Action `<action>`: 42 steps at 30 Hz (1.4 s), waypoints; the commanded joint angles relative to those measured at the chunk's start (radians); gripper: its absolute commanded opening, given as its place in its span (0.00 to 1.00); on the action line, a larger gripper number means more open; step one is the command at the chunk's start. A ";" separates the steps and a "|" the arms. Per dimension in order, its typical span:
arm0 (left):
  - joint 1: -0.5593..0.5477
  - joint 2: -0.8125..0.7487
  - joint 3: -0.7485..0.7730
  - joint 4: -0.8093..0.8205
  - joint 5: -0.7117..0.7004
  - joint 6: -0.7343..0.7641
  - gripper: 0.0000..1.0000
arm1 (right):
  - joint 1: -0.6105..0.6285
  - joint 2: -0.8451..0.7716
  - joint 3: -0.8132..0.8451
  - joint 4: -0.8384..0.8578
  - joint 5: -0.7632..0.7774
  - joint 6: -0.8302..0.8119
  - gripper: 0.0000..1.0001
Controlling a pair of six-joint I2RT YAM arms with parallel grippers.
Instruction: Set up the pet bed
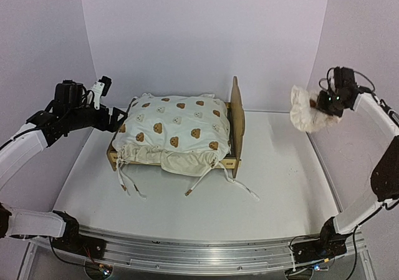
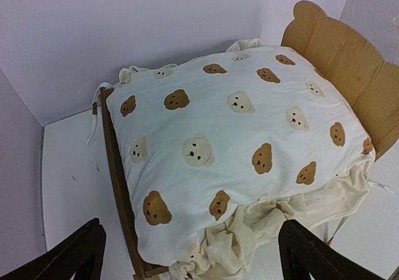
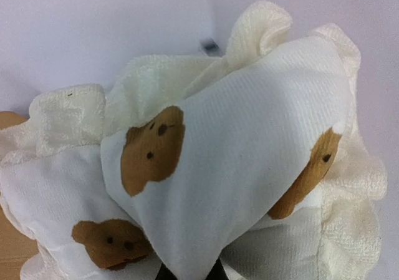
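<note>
The plywood pet bed (image 1: 236,121) stands mid-table, its bear-eared headboard (image 2: 349,62) on the right side. The cream bear-print cushion (image 1: 174,130) lies on it and covers the slatted base; its ties hang over the front. It fills the left wrist view (image 2: 230,136). My left gripper (image 1: 115,119) is open and empty, just left of the bed's foot end, with its dark fingers (image 2: 75,258) wide apart. My right gripper (image 1: 324,105) is held high at the right, shut on the small ruffled bear-print pillow (image 1: 307,110), which fills the right wrist view (image 3: 218,168).
White table top (image 1: 280,180) with lavender walls behind and on both sides. The cushion ties (image 1: 206,183) trail onto the table in front of the bed. The right wall stands close behind my right arm.
</note>
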 commanded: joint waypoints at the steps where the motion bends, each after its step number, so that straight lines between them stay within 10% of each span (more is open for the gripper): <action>1: 0.003 -0.001 -0.024 0.000 0.094 -0.180 0.98 | 0.238 0.008 0.280 0.176 -0.283 -0.380 0.00; 9: 0.001 0.105 0.110 0.037 0.245 -0.156 0.93 | 0.639 0.387 0.789 -0.056 -0.483 -0.752 0.00; 17: -0.001 0.132 0.110 0.042 0.279 -0.149 0.91 | 0.667 0.686 1.034 -0.054 -0.439 -1.021 0.00; 31: 0.000 0.075 0.046 0.040 0.262 -0.164 0.90 | 0.619 0.709 0.910 -0.081 -0.253 -1.053 0.00; 42: 0.000 0.039 0.014 0.046 0.271 -0.181 0.91 | 0.618 0.720 0.913 -0.070 -0.119 -0.971 0.53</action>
